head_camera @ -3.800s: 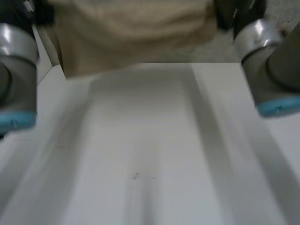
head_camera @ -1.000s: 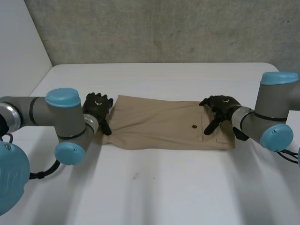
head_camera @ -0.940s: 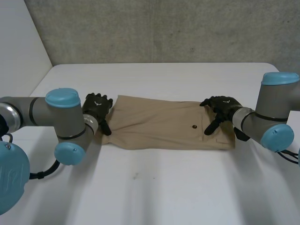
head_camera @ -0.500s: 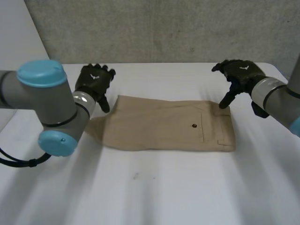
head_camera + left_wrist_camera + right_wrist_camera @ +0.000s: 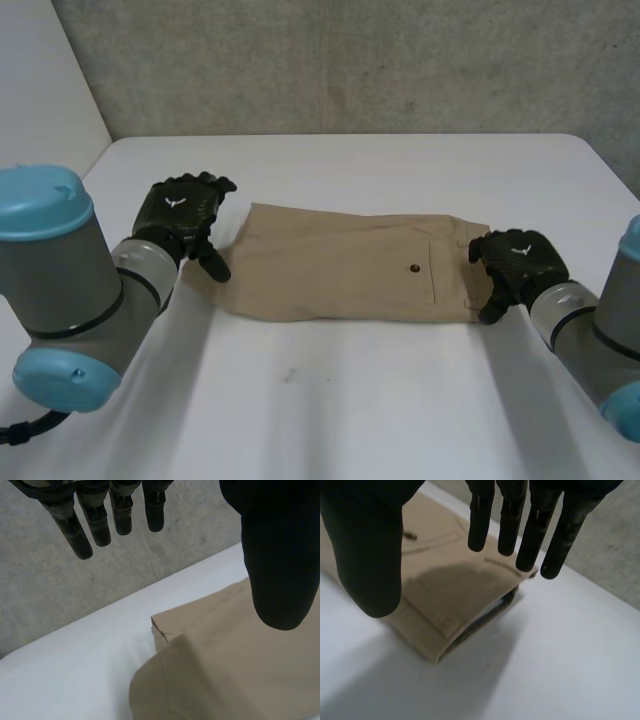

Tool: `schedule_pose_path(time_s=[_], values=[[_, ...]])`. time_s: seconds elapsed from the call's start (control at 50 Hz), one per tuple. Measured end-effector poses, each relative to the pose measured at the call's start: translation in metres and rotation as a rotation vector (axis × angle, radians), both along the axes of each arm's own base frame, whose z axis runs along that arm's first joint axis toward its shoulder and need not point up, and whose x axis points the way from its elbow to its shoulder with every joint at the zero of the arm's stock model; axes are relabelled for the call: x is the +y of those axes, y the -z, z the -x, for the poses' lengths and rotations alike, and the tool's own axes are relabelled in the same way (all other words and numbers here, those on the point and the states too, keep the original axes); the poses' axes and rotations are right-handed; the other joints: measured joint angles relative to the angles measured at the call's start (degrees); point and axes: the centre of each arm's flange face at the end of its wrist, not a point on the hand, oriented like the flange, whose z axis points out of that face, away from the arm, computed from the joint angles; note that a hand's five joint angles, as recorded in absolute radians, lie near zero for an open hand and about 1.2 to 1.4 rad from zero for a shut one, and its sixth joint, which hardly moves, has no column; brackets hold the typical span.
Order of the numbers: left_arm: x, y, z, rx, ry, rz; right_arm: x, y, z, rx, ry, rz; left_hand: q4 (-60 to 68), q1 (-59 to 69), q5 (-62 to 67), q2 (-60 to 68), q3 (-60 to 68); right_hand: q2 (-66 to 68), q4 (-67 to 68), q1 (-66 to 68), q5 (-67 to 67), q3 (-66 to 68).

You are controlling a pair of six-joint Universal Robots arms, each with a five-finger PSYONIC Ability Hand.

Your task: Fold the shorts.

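Note:
The tan shorts (image 5: 350,275) lie flat on the white table (image 5: 340,400), folded lengthwise, with the leg hems at the left and the waistband and a buttoned back pocket at the right. My left hand (image 5: 183,215) is at the hem end, open, one digit pointing down beside the cloth. In the left wrist view its fingers (image 5: 100,515) hang straight above the shorts' corner (image 5: 240,670) and hold nothing. My right hand (image 5: 518,262) is at the waistband end. In the right wrist view its fingers (image 5: 507,525) are straight and spread over the waistband (image 5: 450,595), apart from the cloth.
A grey concrete wall (image 5: 350,60) rises behind the table's far edge. A white panel (image 5: 40,90) stands at the far left. Bare white tabletop lies in front of the shorts and beyond them.
Both hands came from the shorts' far corners toward the near side. The left is now at the hem end, the right at the waistband's near corner. The shorts lie unmoved.

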Motion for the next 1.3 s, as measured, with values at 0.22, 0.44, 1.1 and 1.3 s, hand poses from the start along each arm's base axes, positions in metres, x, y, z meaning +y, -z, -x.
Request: schedule_pose_path(time_s=[0.22, 0.44, 1.1, 1.3], values=[[0.002, 0.009, -0.001, 0.000, -0.001, 0.002, -0.016, 0.028, -0.003, 0.068, -0.021, 0.023, 0.0, 0.0, 0.0, 0.0, 0.0, 19.2, 18.3, 14.9, 16.9, 19.0], [0.002, 0.010, -0.002, -0.002, -0.006, -0.001, -0.026, 0.013, 0.006, 0.073, 0.015, 0.055, 0.0, 0.0, 0.0, 0.0, 0.0, 38.6, 39.1, 27.0, 36.2, 38.5], [0.005, -0.002, -0.008, 0.011, -0.016, 0.028, 0.084, -0.058, -0.160, 0.231, -0.677, 0.324, -0.2, 0.0, 0.0, -0.1, 0.0, 29.1, 29.6, 24.5, 31.0, 29.7], [-0.003, -0.012, -0.008, 0.026, -0.026, 0.059, 0.098, -0.050, -0.176, 0.113, -0.743, 0.257, -0.2, 0.0, 0.0, -0.1, 0.0, -16.1, -15.2, -13.0, -13.7, -16.5]])
